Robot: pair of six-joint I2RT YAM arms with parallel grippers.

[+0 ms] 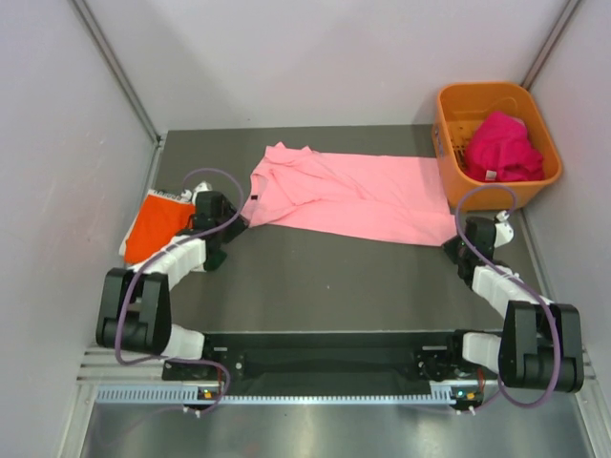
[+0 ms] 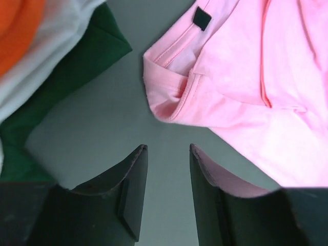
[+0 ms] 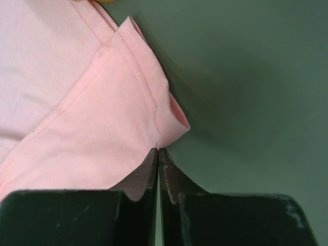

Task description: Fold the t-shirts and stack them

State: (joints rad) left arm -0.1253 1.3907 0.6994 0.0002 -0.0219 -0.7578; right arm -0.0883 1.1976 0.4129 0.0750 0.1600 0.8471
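- Left tool [image 2: 166, 154]: jaws apart, nothing between them, over bare worktop [image 1: 334, 277] just beside pink t-shirt [image 1: 353, 196] collar.
- Right tool [image 3: 158, 152]: jaws together, tips at the pink hem; cannot tell if it is pinched.
- Pink t-shirt spread across centre of frame.
- Orange t-shirt [image 1: 158, 224] at left; magenta t-shirts [image 1: 501, 148] in basket [image 1: 449, 143], upper right.

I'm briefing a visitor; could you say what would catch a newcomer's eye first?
The light pink t-shirt sprawls across the table, the right gripper shut on its right-hand corner and the left gripper open near its other end. Next come the orange basket at far right, holding magenta t-shirts, and an orange t-shirt at the left edge.
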